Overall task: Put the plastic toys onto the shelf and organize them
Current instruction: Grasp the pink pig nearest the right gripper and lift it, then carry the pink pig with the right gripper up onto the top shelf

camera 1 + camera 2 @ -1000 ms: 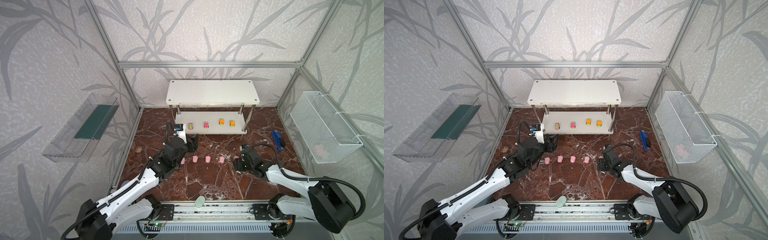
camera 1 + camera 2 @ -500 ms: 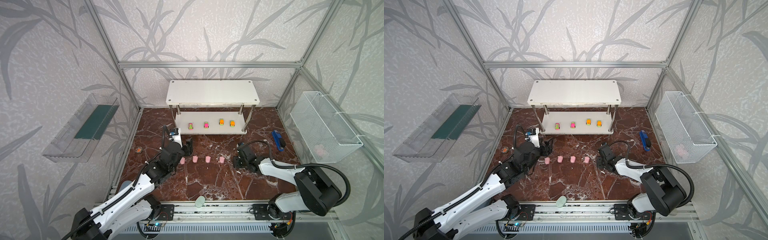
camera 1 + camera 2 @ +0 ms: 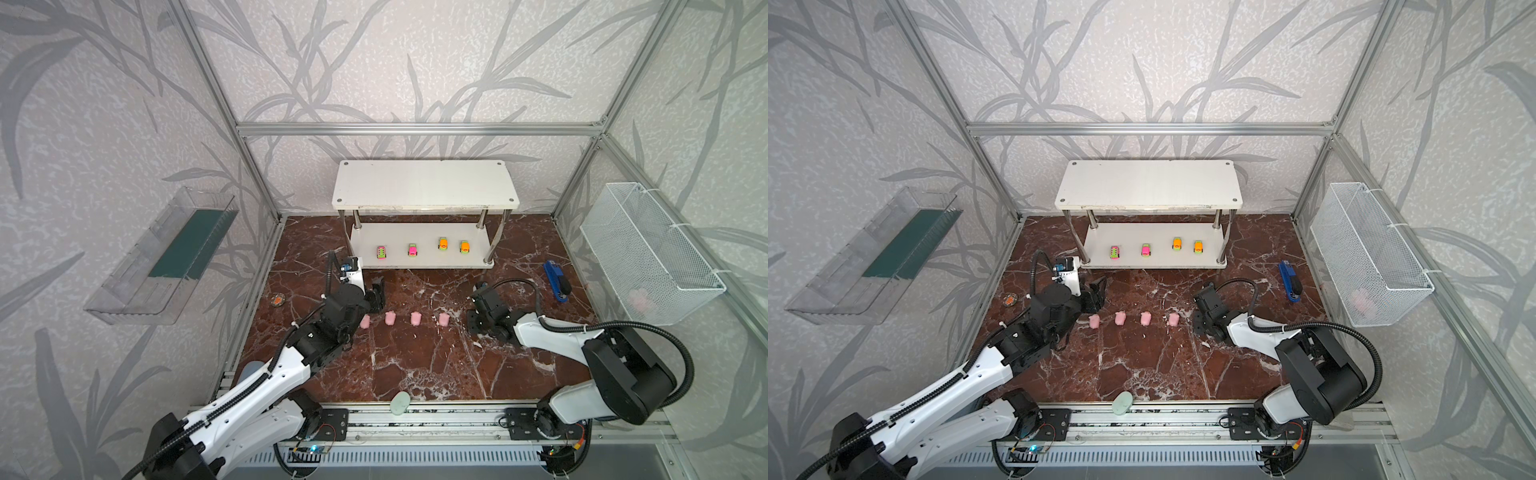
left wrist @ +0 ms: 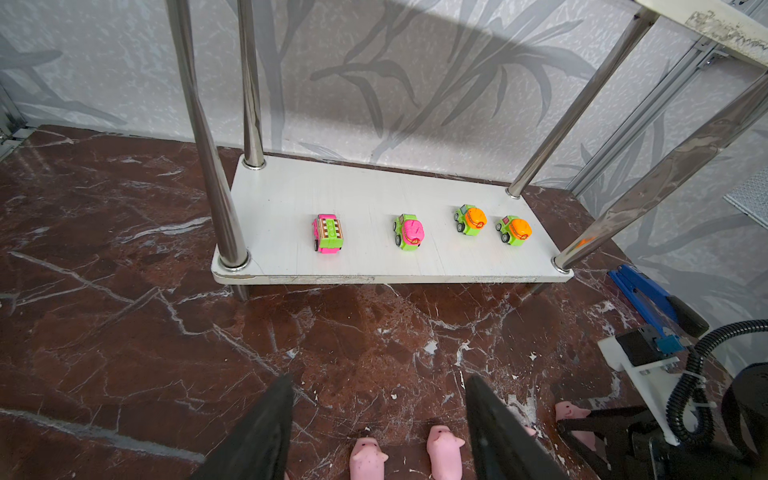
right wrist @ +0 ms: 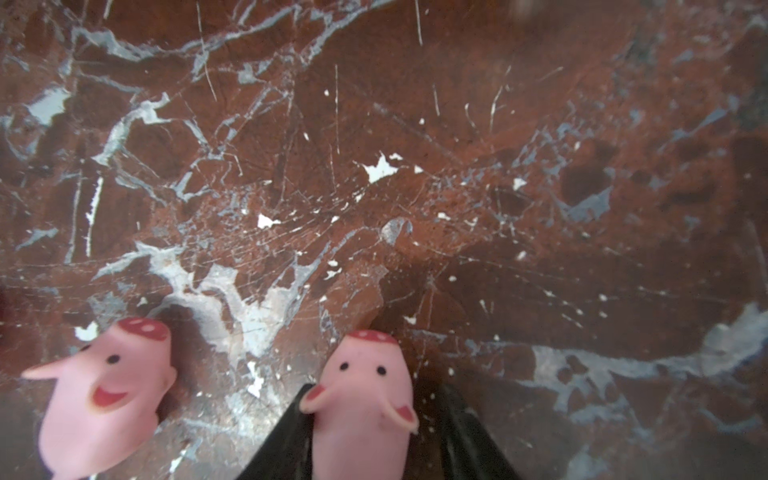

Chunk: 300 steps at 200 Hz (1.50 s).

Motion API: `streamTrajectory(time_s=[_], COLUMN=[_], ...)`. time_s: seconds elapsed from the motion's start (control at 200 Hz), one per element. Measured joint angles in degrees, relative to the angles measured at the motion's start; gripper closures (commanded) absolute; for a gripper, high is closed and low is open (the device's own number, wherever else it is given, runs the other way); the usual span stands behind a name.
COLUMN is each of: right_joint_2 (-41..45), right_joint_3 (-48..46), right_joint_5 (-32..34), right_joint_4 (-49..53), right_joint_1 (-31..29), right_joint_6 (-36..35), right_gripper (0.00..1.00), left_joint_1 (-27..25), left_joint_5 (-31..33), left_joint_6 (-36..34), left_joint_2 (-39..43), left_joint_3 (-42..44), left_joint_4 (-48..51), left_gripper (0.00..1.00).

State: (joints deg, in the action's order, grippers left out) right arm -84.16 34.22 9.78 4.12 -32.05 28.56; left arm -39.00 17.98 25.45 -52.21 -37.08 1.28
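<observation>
Several pale-pink pigs stand in a row on the marble floor; the leftmost pig (image 3: 365, 321) is beside my left arm. A further pig (image 5: 365, 399) sits between the fingers of my right gripper (image 5: 372, 390), which has closed in on it at floor level (image 3: 473, 328). The row's rightmost pig (image 5: 104, 390) is just beside it. My left gripper (image 4: 379, 379) hangs open over the floor behind the row's left end, holding nothing. Several toy cars, among them a pink and green one (image 3: 381, 252), stand on the lower board of the white shelf (image 3: 424, 232).
A blue stapler-like object (image 3: 556, 282) lies right of the shelf. A white mesh basket (image 3: 648, 253) with something pink inside hangs on the right wall, a clear tray (image 3: 162, 257) on the left wall. A mint-green oval (image 3: 400, 403) rests at the front edge.
My right gripper's jaws have narrowed around the pig just beyond the right end of the row. My left arm has drawn back a little from the shelf, its jaws unchanged.
</observation>
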Motion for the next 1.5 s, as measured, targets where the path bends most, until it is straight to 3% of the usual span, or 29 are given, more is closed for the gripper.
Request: streamTrajectory(time_s=[0.195,0.45,0.69,0.815,0.975,1.19,1.499], right_joint_2=[-0.8,0.7,14.5,23.7,28.9,21.1,-5.0], right_joint_3=[0.7,0.7,1.5,7.6,24.1,47.9,76.2], right_joint_5=[0.4,0.8,1.1,1.4,2.3,4.8,-0.5], right_joint_4=[0.0,1.8,10.9,19.7,29.5,34.5,36.1], right_joint_1=[0.0,0.0,0.0,-0.1,-0.3,0.1,8.0], right_joint_6=[0.1,0.2,-0.5,-1.9,-4.5,-9.8,-13.0], right_gripper=[0.68,0.73,0.73,0.73,0.74,0.74,0.74], left_joint_1=[0.0,0.1,0.1,0.2,0.4,0.4,0.4], left_joint_5=[0.0,0.0,-0.1,-0.1,-0.3,-1.4,-3.3], left_joint_6=[-0.2,-0.2,-0.2,-0.1,-0.1,0.3,2.9], left_joint_2=[-0.2,-1.0,-0.8,-0.1,0.4,0.5,0.5], left_joint_3=[0.2,0.2,1.3,2.1,2.7,3.7,7.3], left_joint_4=[0.0,-0.5,-0.9,-0.8,-0.8,-1.1,-2.2], left_gripper=[0.36,0.36,0.36,0.36,0.36,0.36,0.36])
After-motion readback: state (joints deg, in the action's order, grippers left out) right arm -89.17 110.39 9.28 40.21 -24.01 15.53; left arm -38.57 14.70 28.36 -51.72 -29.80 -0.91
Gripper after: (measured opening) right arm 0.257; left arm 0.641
